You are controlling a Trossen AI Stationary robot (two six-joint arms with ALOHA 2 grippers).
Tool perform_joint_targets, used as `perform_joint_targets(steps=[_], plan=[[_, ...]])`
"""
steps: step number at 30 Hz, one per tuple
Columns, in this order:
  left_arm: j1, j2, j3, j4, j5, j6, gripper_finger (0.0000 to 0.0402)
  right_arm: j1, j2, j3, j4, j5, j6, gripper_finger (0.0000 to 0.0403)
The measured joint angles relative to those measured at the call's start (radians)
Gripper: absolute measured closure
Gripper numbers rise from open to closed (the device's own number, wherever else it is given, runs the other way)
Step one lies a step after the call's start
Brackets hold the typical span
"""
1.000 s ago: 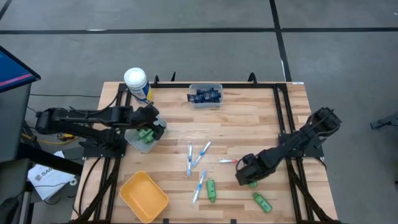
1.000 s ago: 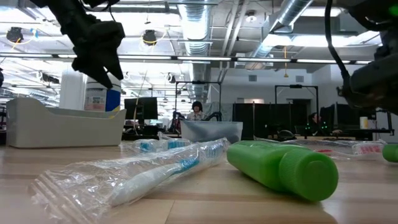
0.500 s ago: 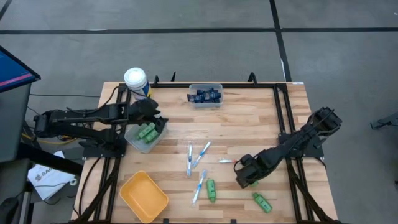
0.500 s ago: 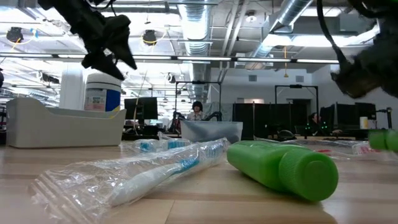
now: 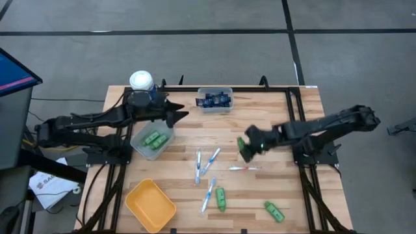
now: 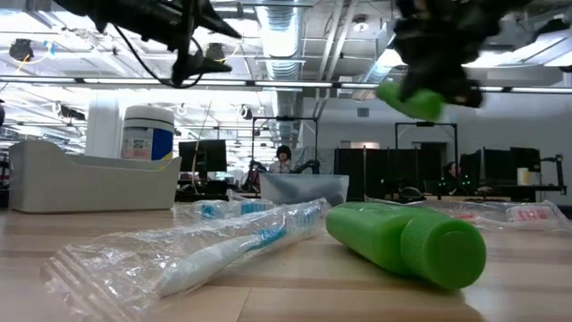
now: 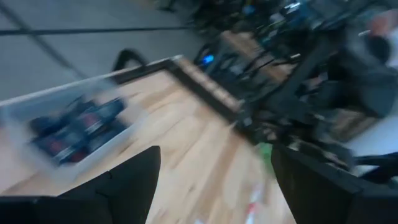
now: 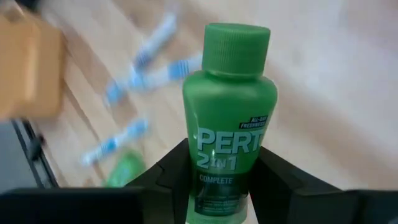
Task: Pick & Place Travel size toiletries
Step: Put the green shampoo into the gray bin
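Note:
My right gripper [image 5: 247, 147] is shut on a small green bottle [image 8: 229, 118] and hangs above the middle of the table; the low view shows the bottle [image 6: 410, 98] well off the wood. My left gripper [image 5: 182, 116] stands open and holds nothing, past the far right corner of the grey bin [image 5: 140, 147], which holds green bottles [image 5: 155, 139]. A clear bin [image 5: 214, 106] at the far edge holds navy tubes [image 7: 74, 127]. On the wood lie white-blue toothbrushes [image 5: 198, 166], a red-and-white one [image 5: 239, 168] and two more green bottles [image 5: 220, 198]. My right gripper pinches the bottle's lower body [image 8: 214, 186] between its two fingers [image 8: 168, 177], one on each side. The fingers slant down from the table's right side. The bottle is lifted clear, and its cap [image 8: 237, 38] points away from the gripper.
A white canister [image 5: 141, 81] stands at the far left corner behind the left arm. A yellow bin [image 5: 149, 205] sits at the near left. A green bottle [image 6: 407, 241] and a wrapped toothbrush [image 6: 206, 250] lie close to the near edge. Black frame rails run along both sides.
My right gripper has lifted a green bottle off the wood near the right side, carried it up and toward the table's middle and far edge, and turned. My left gripper has left the space over the grey bin, moved toward the far right, and tipped up to nearly level.

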Motion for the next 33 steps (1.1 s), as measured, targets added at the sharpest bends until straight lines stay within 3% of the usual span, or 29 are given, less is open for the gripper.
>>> perform_joint_targets(steps=[8,17,22,33], plan=[[0.061,0.144,0.000,0.350,0.241,0.000,0.0099,-0.209,0.022,0.000,0.295,-0.068,-0.296,0.0283],[0.059,0.410,-0.001,0.683,0.386,-0.070,0.0099,-0.252,0.066,0.000,0.534,-0.091,-0.389,0.0281],[0.055,0.526,0.006,0.854,0.429,-0.123,0.0099,-0.257,0.065,0.001,0.554,-0.091,-0.396,0.0279],[-0.012,0.709,0.190,0.883,0.456,-0.097,0.0099,-0.256,0.064,0.001,0.577,-0.091,-0.404,0.0278]])
